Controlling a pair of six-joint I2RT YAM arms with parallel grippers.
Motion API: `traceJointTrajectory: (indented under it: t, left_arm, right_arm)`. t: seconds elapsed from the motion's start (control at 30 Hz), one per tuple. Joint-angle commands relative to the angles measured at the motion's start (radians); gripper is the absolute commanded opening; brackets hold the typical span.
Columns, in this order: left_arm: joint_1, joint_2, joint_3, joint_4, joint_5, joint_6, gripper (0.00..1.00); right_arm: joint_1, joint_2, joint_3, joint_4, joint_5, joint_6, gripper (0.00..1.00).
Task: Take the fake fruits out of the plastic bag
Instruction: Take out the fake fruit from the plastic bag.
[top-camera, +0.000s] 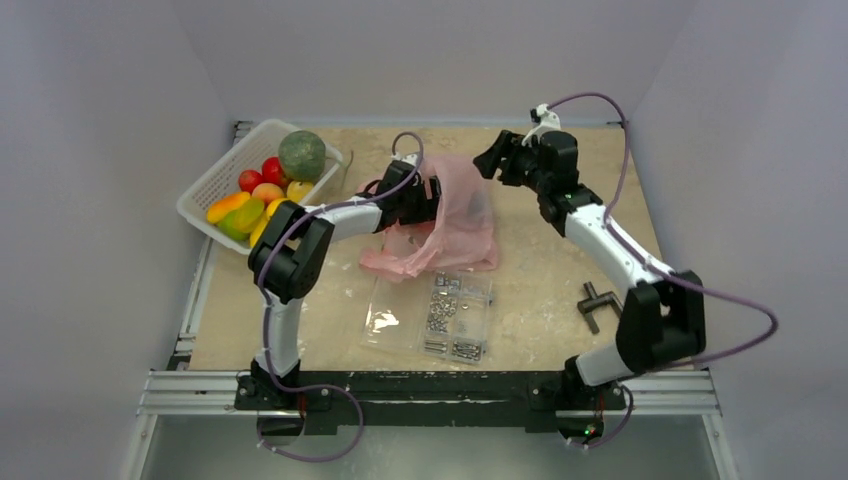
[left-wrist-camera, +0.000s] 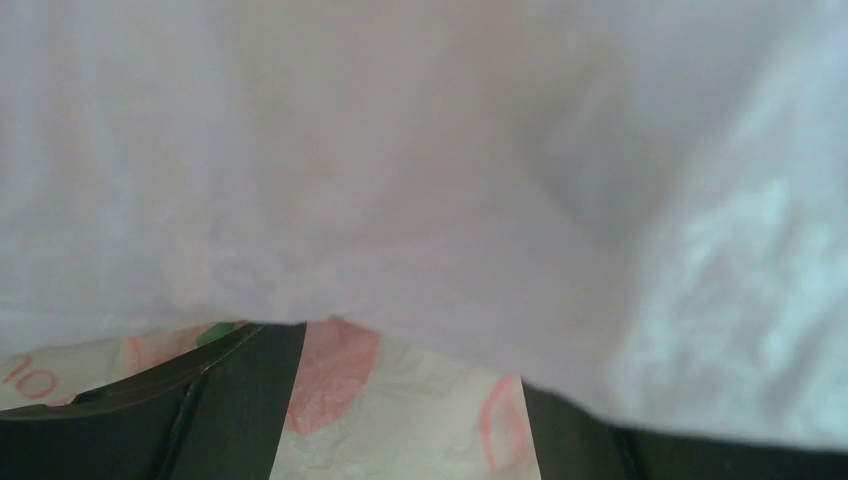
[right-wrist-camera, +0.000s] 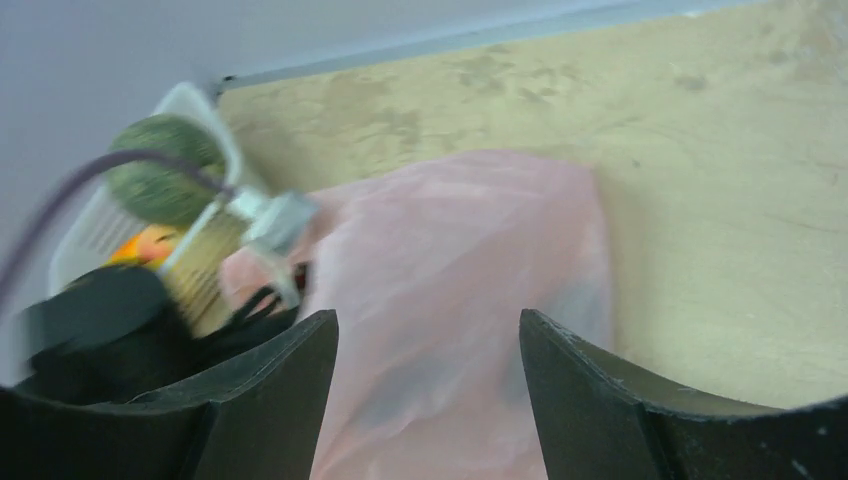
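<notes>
One bag (top-camera: 455, 228) is lying crumpled mid-table. The left gripper (top-camera: 430, 198) is sitting in its folds, jaws seemingly spread, film draping over them. The right gripper (top-camera: 492, 158) is hovering beside it, jaws apart. One melon (top-camera: 302, 155) and roughly seven smaller fruits (top-camera: 262, 193) are filling one basket (top-camera: 213, 182).

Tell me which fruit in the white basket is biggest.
The grey-green melon, at the far end of the white basket. It is a dull round ball, clearly larger than the small red, yellow and orange fruits packed beside it.
</notes>
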Motion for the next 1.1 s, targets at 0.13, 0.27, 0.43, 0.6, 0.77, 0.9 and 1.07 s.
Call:
traceJointTrajectory:
  t: [0.13, 0.27, 0.43, 0.6, 0.77, 0.9, 1.07]
  left_arm:
    - [0.019, -0.005, 0.034, 0.12, 0.201, -0.085, 0.78]
    - [0.019, 0.02, 0.045, 0.135, 0.23, -0.107, 0.8]
    - [0.019, 0.039, 0.05, 0.15, 0.235, -0.125, 0.81]
    - [0.016, 0.068, 0.079, 0.143, 0.238, -0.146, 0.82]
    - [0.004, 0.097, 0.093, 0.153, 0.258, -0.178, 0.81]
    - [-0.004, 0.12, 0.1, 0.17, 0.275, -0.198, 0.79]
    - [-0.018, 0.132, 0.098, 0.191, 0.285, -0.221, 0.73]
  right_arm:
    - [-0.136, 0.418, 0.153, -0.006, -0.16, 0.115, 0.62]
    - [-0.16, 0.502, 0.161, 0.011, -0.19, 0.126, 0.6]
    - [-0.163, 0.562, 0.124, 0.073, -0.254, 0.142, 0.56]
    - [-0.16, 0.617, 0.103, 0.16, -0.371, 0.228, 0.48]
    - [-0.142, 0.625, 0.033, 0.315, -0.463, 0.383, 0.42]
    - [-0.113, 0.631, 0.005, 0.398, -0.519, 0.474, 0.35]
    - [-0.083, 0.633, -0.042, 0.536, -0.537, 0.59, 0.29]
